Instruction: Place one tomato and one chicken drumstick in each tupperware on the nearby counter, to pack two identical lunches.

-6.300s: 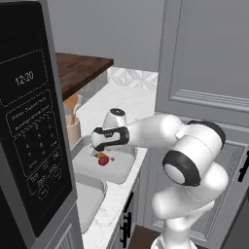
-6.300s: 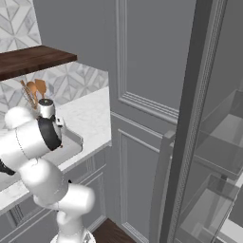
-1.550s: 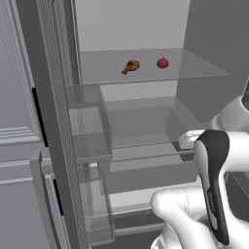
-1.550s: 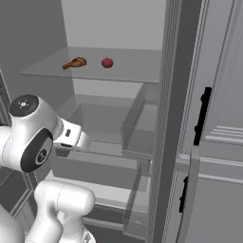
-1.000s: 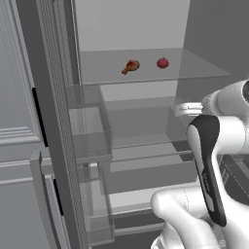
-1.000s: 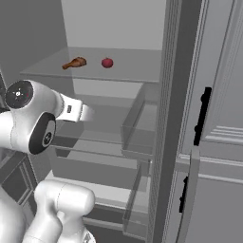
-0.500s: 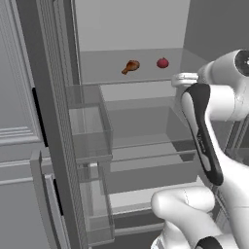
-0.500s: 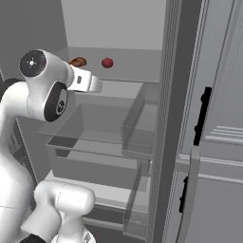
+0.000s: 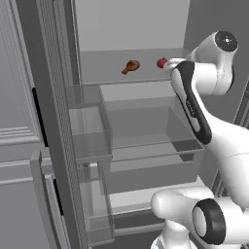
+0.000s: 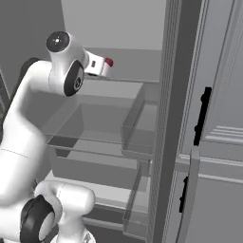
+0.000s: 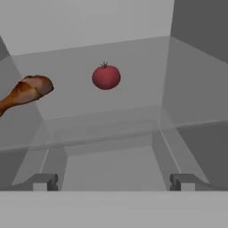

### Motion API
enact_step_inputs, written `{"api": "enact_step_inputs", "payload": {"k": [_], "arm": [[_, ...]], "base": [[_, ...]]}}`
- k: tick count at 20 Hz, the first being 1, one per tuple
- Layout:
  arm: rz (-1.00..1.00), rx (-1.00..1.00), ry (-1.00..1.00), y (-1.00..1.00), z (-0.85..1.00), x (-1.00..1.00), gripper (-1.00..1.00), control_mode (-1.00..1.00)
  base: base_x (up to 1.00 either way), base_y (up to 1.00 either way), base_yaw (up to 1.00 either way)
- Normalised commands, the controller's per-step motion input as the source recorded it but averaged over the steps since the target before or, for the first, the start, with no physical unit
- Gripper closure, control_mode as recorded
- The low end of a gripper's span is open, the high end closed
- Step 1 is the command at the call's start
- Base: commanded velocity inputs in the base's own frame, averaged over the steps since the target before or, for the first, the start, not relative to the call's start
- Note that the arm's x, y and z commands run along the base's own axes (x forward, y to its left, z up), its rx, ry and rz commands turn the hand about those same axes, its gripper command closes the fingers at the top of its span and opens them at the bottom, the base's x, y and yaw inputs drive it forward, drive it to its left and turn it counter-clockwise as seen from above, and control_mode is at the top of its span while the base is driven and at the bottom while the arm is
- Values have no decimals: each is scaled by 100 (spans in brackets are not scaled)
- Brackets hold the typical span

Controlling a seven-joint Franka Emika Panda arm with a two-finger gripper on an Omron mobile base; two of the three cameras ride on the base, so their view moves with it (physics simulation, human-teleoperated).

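Observation:
A red tomato (image 9: pixel 161 62) (image 10: pixel 109 62) (image 11: pixel 106 76) and a brown chicken drumstick (image 9: pixel 130 66) (image 11: pixel 26 91) lie on the upper glass shelf (image 9: pixel 104 80) of an open fridge. The drumstick is to the tomato's left. My gripper (image 9: pixel 168 65) (image 10: pixel 104 67) (image 11: pixel 113 182) is raised to shelf height just in front of the tomato, apart from it. It is open, with its fingertips (image 11: pixel 44 181) spread wide and nothing between them. The tupperware and the counter are out of view.
Below the shelf is a second glass shelf with a clear drawer under it. Clear door bins (image 9: pixel 90 133) (image 10: pixel 137 126) hang on the open fridge door (image 9: pixel 48 121). The fridge's side wall (image 11: pixel 200 53) stands close on the tomato's right.
The base views went from the counter to the open fridge over the earliest frames. Over the last second my arm swung up from drawer height to the upper shelf, toward the tomato.

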Motion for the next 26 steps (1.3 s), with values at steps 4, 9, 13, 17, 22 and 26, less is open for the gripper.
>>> {"api": "enact_step_inputs", "payload": {"k": [4,9,13,17,22,26], "arm": [[0,0,0,0,-1,99,-100,-100],[0,0,4,0,-8,100,-100,-100],[0,0,7,-2,-7,100,-100,-100],[0,0,7,-6,-7,100,-100,-100],[0,0,6,-12,-17,86,-100,-100],[0,0,11,-16,-31,34,-100,-100]], "base": [[0,0,0],[0,0,0],[0,0,0],[0,0,0],[0,0,0],[0,0,0]]}}
